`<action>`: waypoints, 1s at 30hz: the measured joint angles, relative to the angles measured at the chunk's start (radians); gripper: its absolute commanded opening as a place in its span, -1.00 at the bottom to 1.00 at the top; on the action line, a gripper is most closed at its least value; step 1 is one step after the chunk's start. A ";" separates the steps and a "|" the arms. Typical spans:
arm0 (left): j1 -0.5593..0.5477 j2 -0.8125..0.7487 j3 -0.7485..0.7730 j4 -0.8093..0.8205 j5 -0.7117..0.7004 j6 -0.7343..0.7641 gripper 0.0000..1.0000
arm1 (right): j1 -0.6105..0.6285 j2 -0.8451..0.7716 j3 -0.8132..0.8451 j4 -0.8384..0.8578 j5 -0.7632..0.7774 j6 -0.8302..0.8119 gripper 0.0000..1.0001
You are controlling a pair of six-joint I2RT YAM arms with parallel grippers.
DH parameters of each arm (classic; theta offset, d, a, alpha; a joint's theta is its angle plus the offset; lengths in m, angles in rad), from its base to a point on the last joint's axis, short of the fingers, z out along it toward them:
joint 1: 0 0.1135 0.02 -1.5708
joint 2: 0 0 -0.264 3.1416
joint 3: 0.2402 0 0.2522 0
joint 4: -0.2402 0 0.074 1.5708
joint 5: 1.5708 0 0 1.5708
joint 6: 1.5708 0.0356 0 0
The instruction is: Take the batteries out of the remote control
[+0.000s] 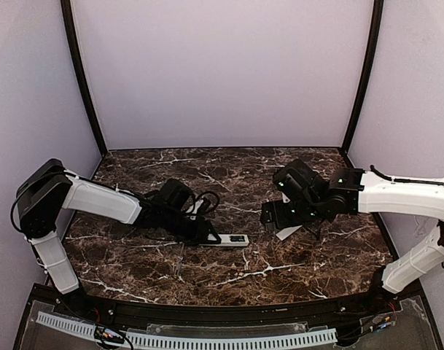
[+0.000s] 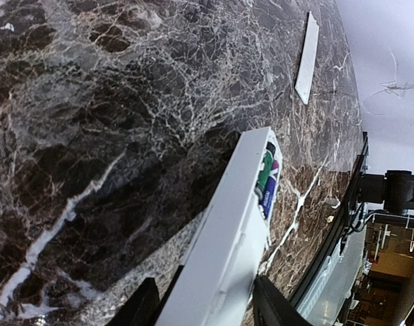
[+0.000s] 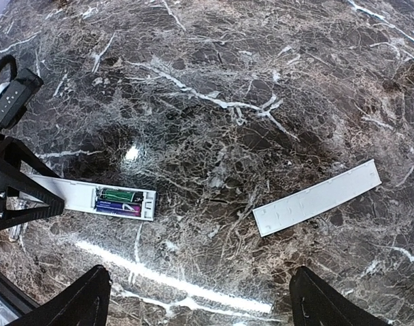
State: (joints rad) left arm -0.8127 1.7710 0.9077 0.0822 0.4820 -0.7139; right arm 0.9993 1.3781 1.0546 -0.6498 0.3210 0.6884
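The white remote control (image 1: 231, 239) lies on the marble table with its back up and its battery bay open. Two batteries (image 3: 118, 202), one green and one purple, sit side by side in the bay at the remote's free end. My left gripper (image 1: 207, 232) is half open around the remote's other end; in the left wrist view the remote (image 2: 227, 238) runs out from between the fingers (image 2: 274, 305), with the batteries (image 2: 266, 180) showing. My right gripper (image 1: 276, 216) is open and empty above the table, to the right of the remote (image 3: 91, 198).
The flat white cover strip (image 3: 319, 198) lies loose on the table to the right of the remote, under my right gripper (image 3: 200, 305); it also shows in the top view (image 1: 289, 232) and the left wrist view (image 2: 306, 58). Black frame posts stand at the back corners.
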 measured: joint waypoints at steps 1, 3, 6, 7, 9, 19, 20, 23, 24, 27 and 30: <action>0.000 0.000 0.011 -0.019 -0.009 0.014 -0.04 | 0.000 0.000 0.000 0.000 -0.003 0.000 0.82; 0.000 0.000 0.037 -0.055 -0.027 0.042 -0.02 | 0.000 0.000 0.000 0.000 -0.006 0.000 0.82; 0.000 0.008 0.088 -0.119 -0.061 0.089 0.02 | 0.000 0.000 0.000 0.001 -0.009 0.000 0.82; 0.000 0.013 0.103 -0.137 -0.071 0.105 0.03 | 0.000 0.000 0.000 0.001 -0.010 0.000 0.82; 0.000 0.029 0.138 -0.178 -0.092 0.133 0.04 | 0.000 0.000 0.000 0.002 -0.011 0.000 0.82; 0.000 0.092 0.217 -0.308 -0.161 0.203 0.10 | 0.000 -0.005 0.000 0.004 -0.011 0.000 0.82; 0.000 0.094 0.217 -0.326 -0.175 0.207 0.15 | 0.000 -0.006 0.000 0.004 -0.011 0.000 0.81; 0.000 0.095 0.218 -0.353 -0.207 0.218 0.28 | 0.000 -0.006 0.000 0.006 -0.011 0.000 0.81; 0.000 0.094 0.220 -0.357 -0.214 0.225 0.31 | 0.000 -0.006 0.000 0.006 -0.011 0.000 0.82; 0.000 0.094 0.235 -0.383 -0.249 0.244 0.33 | 0.000 -0.006 0.000 0.006 -0.011 0.000 0.81; 0.000 0.094 0.257 -0.433 -0.288 0.268 0.33 | 0.000 -0.005 0.000 0.006 -0.014 -0.001 0.81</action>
State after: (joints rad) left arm -0.8127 1.8652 1.1645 -0.3504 0.1936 -0.4458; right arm 0.9993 1.3735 1.0542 -0.6437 0.3069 0.6876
